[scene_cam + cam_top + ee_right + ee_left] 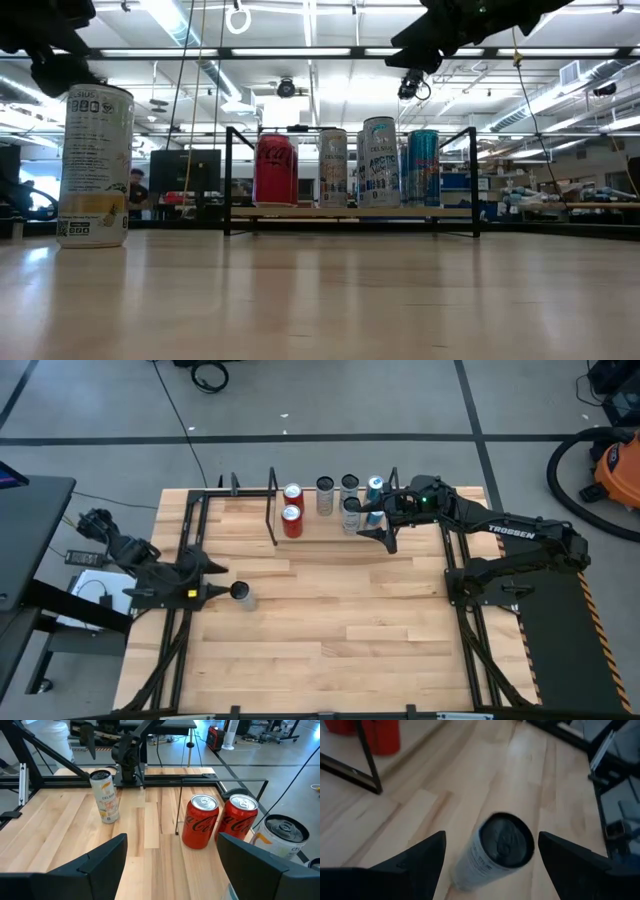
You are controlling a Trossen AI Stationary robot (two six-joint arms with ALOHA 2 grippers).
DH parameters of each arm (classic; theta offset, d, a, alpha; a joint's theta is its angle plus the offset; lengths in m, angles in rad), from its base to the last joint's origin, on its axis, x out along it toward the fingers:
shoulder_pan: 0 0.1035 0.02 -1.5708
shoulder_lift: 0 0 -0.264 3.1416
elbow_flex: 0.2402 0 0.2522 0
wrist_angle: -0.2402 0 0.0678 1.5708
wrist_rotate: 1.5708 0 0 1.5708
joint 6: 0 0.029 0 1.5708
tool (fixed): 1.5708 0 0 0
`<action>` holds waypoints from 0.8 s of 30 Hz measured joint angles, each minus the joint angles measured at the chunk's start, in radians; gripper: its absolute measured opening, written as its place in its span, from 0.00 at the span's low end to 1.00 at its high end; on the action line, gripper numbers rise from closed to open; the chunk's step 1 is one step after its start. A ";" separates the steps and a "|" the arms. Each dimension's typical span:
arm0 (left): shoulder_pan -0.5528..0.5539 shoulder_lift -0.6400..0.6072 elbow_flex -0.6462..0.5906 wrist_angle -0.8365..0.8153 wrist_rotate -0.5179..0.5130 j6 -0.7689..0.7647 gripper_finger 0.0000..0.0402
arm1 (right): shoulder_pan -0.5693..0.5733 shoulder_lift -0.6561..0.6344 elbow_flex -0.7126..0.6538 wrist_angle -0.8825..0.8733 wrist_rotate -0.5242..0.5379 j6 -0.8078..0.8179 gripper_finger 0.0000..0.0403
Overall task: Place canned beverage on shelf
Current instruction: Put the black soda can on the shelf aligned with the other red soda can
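A tall white aluminium can (241,594) stands upright on the pale wood-plank table (330,630), left of centre, just ahead of the open fingers of the left gripper (214,578). The right gripper (372,525), also open and empty, hovers beside the cylindrical cans on the black-rod, light-wood shelf (350,212) at the far edge.

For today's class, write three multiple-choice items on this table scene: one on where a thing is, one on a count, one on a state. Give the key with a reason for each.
1. Where does the pale can off the shelf stand?
A. just ahead of the left end effector
B. under the right end effector
C. on the floor

2. How many red cans are there?
A. one
B. two
C. four

3. How are the left end effector's fingers?
A. clamped on the pale can
B. shut and empty
C. open, can untouched

Key: 1 A, the high view shows the can just ahead of its fingertips. 2 B, the right wrist view shows two side by side. 3 C, the left wrist view shows gaps on both sides of the can.
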 joint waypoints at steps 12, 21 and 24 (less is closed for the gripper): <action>-0.013 0.150 0.000 -0.008 0.065 -0.070 0.79 | 0.000 0.000 0.000 0.000 0.000 0.000 0.78; -0.061 0.168 0.000 0.007 0.072 -0.104 0.79 | 0.000 0.000 0.000 0.000 0.000 0.000 0.78; -0.064 0.193 -0.028 0.024 0.073 -0.136 0.79 | 0.000 0.000 0.000 0.000 0.000 0.000 0.78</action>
